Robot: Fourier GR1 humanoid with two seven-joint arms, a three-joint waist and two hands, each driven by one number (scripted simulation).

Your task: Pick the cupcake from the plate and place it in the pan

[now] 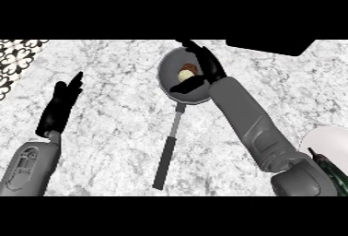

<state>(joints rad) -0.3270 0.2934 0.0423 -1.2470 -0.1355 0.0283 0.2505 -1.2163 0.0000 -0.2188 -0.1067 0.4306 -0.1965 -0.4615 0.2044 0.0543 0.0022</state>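
Nearest you: the right forearm (255, 124) runs in from the lower right corner, and the white plate (329, 143) sits just behind its elbow at the right edge, no cupcake showing on it. On the left the left hand (61, 103) rests over the desk (115, 138), fingers straight and up, holding nothing. Mid-desk, the pan's handle (168, 147) points back toward you. Follow it out and the pan (173, 92) lies in the far middle, with the cupcake (187, 73) inside its bowl. The right hand (204, 67) is over the pan's right rim, fingers curved above the cupcake and thumb coming in below it. You can't tell from this view whether it pinches the cupcake or has just let go; it looks at least bracketed. My read: you're at the placing step, carry done. Next move calls for spreading fingers and thumb off the cupcake, then lifting the hand straight up and back so nothing drags it or nudges the rim. Dark block (272, 46) at the far right edge, out of the way.
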